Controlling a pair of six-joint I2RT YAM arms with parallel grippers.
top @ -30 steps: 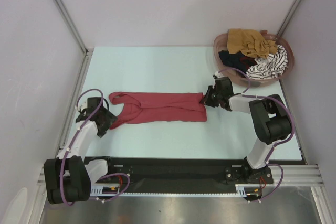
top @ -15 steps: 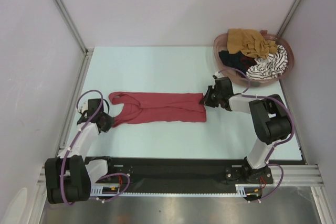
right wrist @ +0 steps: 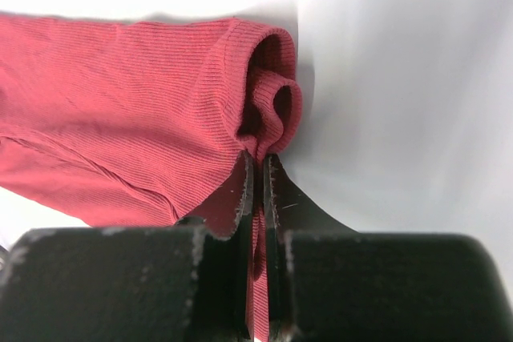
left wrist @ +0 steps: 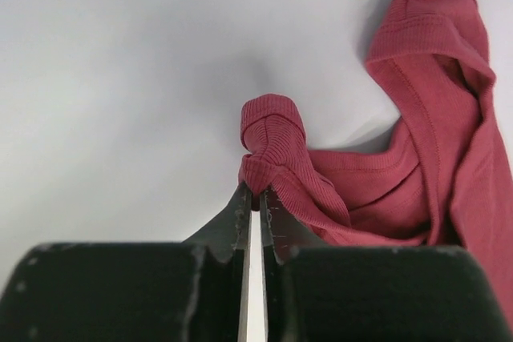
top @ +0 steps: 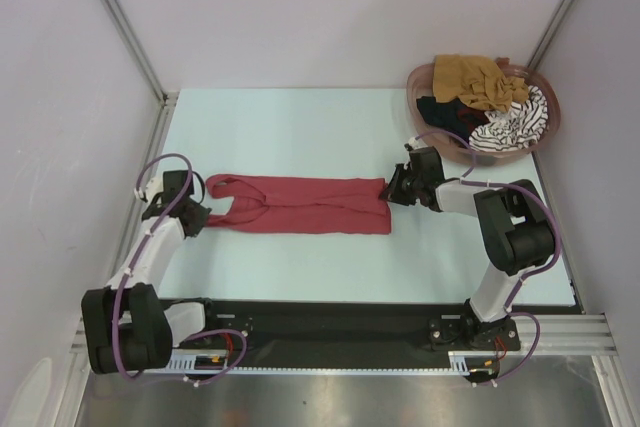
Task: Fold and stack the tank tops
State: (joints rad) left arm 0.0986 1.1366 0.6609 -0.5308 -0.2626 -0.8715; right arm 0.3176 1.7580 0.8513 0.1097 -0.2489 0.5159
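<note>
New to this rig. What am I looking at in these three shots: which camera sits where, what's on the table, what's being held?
Two small robot arms are bolted at the near edge of a table. The wide picture comes from a fixed camera above and behind them. The two close-ups come from a camera on each wrist, looking out along that arm's own dark fingers. A dark red tank top lies stretched out between the arms. The left pincer is shut on its strap end, and the right pincer is shut on its bottom end. In the far right corner, a pinkish oval basket holds a mustard top, a black top and a striped top, all bunched up.
</note>
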